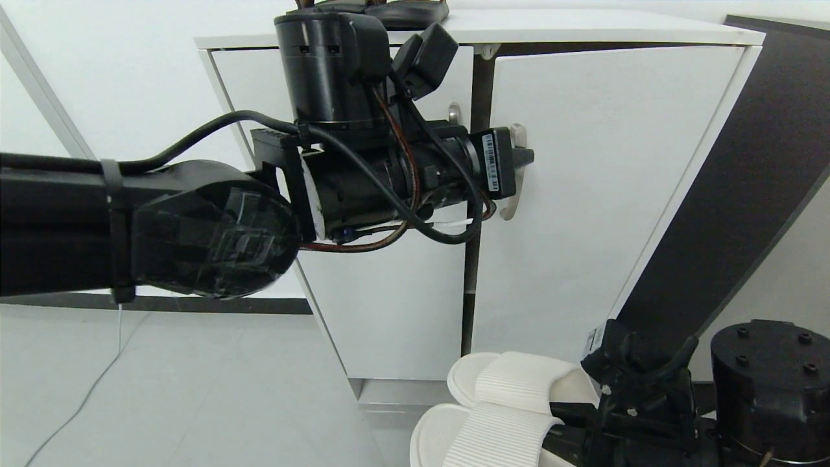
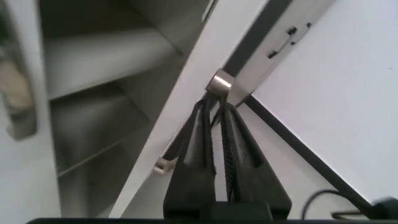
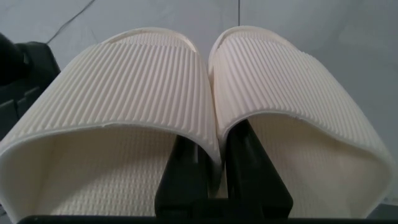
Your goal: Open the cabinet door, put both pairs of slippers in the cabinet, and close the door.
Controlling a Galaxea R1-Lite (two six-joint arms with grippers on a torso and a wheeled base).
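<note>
The white cabinet (image 1: 583, 32) stands ahead with its right door (image 1: 583, 194) pulled slightly ajar, leaving a dark gap beside the left door (image 1: 389, 305). My left gripper (image 1: 522, 157) is shut on that door's metal handle (image 1: 517, 194). In the left wrist view the fingers (image 2: 202, 137) pinch the handle (image 2: 219, 83), and shelves (image 2: 106, 53) show inside. Low at the right, my right gripper (image 3: 214, 168) is shut on the touching inner straps of a pair of white ribbed slippers (image 3: 205, 93), held in front of the cabinet base (image 1: 512, 402). A dark pair of slippers (image 1: 402, 11) lies on the cabinet top.
The left door has its own small metal handle (image 1: 454, 111). A dark panel (image 1: 746, 214) runs along the wall right of the cabinet. Pale floor (image 1: 194, 389) with a thin cable (image 1: 97, 383) spreads to the left.
</note>
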